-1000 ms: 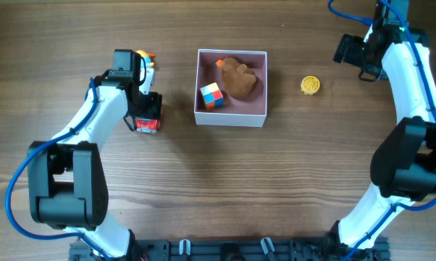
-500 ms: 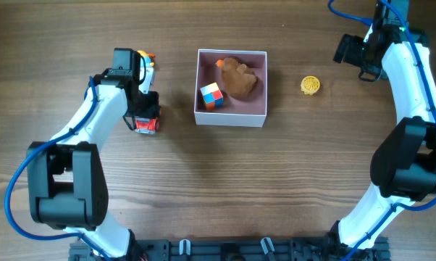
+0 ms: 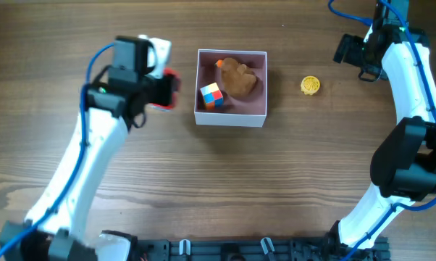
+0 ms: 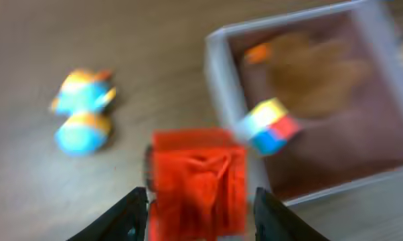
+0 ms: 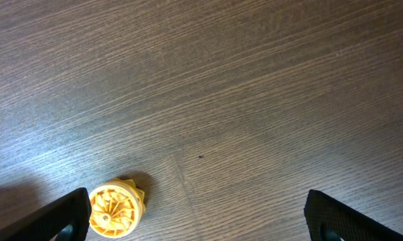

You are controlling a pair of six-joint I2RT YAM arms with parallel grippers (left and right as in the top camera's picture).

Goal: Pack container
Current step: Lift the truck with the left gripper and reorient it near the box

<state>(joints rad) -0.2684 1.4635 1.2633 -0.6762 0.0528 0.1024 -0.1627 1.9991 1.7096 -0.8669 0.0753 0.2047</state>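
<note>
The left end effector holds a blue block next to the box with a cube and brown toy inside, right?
Not blue: the left wrist view shows the block in the left end effector is red. It is next to the box, with the cube and brown toy inside.

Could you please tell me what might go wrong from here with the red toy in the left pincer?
1. The left pincer holds the red toy by the left wall of the container, not over its inside. Released now, it would likely strike the rim or land outside.
2. The brown toy and coloured cube fill much of the container, so the red toy may land on the cube and roll.
3. The left wrist view is blurred, so how firm the grip is cannot be judged.
</note>
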